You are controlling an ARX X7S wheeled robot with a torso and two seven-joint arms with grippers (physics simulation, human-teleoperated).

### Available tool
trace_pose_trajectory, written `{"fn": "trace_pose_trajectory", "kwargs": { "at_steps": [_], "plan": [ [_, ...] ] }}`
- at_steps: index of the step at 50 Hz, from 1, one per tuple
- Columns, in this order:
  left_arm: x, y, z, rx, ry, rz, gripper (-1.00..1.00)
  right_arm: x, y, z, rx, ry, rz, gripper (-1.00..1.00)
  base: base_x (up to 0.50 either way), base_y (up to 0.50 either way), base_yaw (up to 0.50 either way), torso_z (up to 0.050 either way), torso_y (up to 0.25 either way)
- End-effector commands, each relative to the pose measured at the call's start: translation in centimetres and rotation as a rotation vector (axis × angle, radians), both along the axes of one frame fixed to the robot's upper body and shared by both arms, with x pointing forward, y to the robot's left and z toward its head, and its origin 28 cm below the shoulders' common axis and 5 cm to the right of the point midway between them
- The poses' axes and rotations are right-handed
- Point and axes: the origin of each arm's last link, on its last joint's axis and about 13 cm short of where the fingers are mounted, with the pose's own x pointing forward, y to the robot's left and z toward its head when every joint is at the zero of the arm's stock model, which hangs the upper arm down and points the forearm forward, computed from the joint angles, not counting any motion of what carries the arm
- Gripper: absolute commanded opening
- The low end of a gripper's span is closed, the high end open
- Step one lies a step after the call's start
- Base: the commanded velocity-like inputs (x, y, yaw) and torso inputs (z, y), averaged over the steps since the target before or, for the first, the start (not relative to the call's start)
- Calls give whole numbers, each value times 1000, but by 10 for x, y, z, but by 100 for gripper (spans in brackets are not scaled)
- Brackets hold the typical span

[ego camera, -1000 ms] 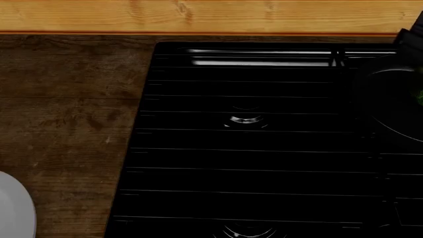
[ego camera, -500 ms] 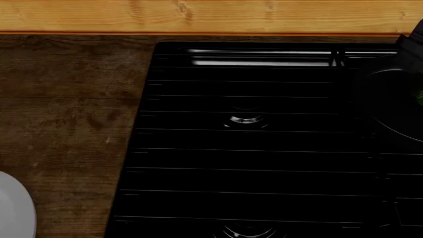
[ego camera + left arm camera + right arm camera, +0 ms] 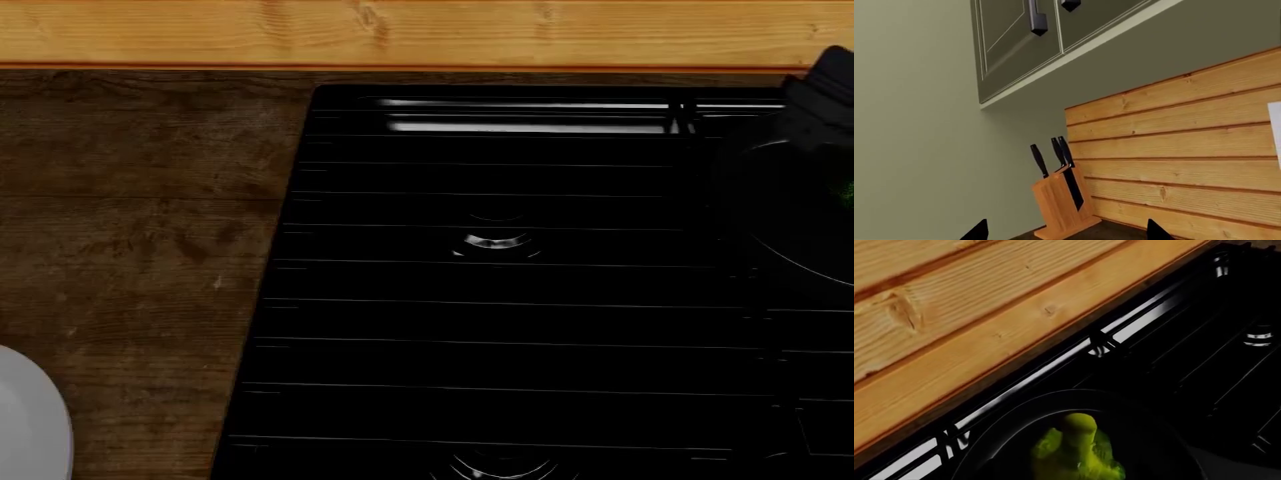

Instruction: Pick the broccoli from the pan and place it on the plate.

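Observation:
The broccoli (image 3: 1077,452), a lumpy yellow-green floret with its stalk pointing up, lies in the glossy black pan (image 3: 997,422) close below the right wrist camera. In the head view the pan (image 3: 787,215) sits at the right edge on the stove, and only a green sliver of the broccoli (image 3: 847,190) shows. A dark part of my right arm (image 3: 821,90) hangs over the pan's far rim; its fingers do not show. The white plate (image 3: 30,420) peeks in at the lower left corner. My left gripper (image 3: 1067,236) is open and empty, up in the air facing the wall.
A black stove top (image 3: 507,290) with burner caps fills the middle. Brown wooden counter (image 3: 134,220) lies to its left, and a light wooden backsplash (image 3: 400,30) runs behind. A knife block (image 3: 1062,200) stands by the wall under cabinets (image 3: 1021,40).
The dark shape of my right arm has come further into the head view at the top right, lower over the pan. Nothing else has moved.

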Motion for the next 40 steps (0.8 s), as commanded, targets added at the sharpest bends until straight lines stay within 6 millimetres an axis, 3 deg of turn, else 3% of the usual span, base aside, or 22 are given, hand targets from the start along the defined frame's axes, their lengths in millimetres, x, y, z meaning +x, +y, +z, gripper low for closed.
{"fn": "trace_pose_trajectory", "kwargs": {
  "at_steps": [1,40],
  "plan": [
    [1,-1,-1,0,7,0,100,10,2,-5,3,13,9,100,0,0,0,0,0],
    [12,-2,-7,-5,40,-6,100,27,-4,-22,14,55,-20,100,0,0,0,0,0]
  ]
}}
